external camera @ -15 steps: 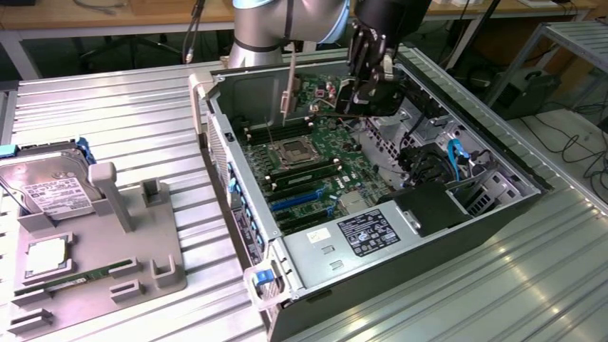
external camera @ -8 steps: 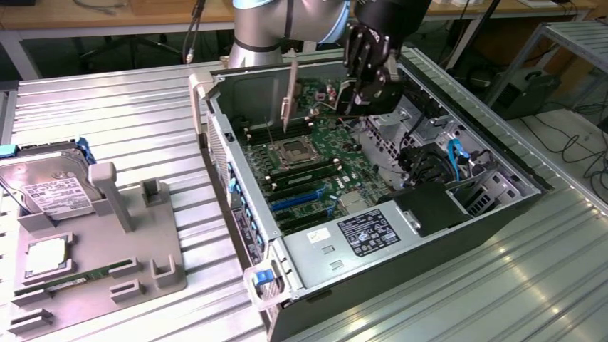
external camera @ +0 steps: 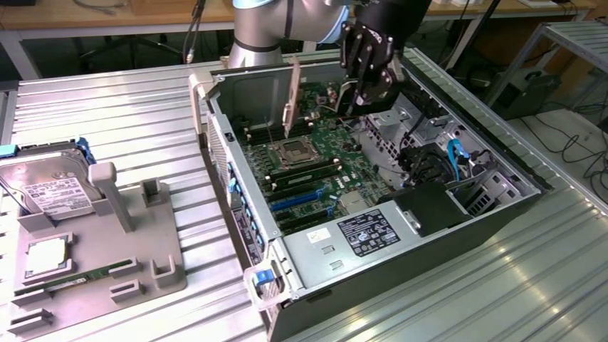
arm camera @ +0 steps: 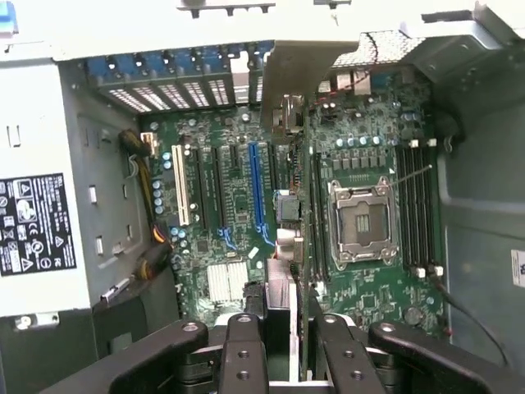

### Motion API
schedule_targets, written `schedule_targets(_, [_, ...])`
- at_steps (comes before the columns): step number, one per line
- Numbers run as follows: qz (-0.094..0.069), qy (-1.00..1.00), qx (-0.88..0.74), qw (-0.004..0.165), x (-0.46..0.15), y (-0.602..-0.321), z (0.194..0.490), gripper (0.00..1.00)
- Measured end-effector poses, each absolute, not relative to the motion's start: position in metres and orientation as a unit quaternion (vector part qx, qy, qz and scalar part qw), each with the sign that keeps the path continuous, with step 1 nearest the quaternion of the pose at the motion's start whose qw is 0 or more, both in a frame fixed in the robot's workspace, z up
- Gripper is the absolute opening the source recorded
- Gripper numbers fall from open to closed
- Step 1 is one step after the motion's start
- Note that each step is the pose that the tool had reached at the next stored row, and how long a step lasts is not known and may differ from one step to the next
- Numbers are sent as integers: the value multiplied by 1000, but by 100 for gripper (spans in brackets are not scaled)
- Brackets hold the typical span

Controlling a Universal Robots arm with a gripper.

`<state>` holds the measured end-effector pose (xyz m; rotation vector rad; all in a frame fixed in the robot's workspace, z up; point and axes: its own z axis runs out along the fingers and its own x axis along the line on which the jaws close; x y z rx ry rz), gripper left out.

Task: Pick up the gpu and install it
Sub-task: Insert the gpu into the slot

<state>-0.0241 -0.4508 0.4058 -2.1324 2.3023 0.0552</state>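
Grey plastic holder [external camera: 105, 263] sits nearest in the exterior view, well apart from the open computer case [external camera: 238, 206], with a silver hard drive [external camera: 53, 189] and a thin memory stick [external camera: 81, 278] resting on it. Inside the case, the green motherboard [external camera: 314, 171] lies flat. Over its far end the gripper [arm camera: 283, 328] is clamped on the gpu [arm camera: 289, 139], holding the card edge-on just above the board, beside the processor socket [arm camera: 361, 222], its silver bracket toward the case's slotted back wall.
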Motion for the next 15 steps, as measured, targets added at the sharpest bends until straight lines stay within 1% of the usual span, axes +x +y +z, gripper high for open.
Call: schedule_targets(15, [18,670,-743,0,-24,-451,405,28])
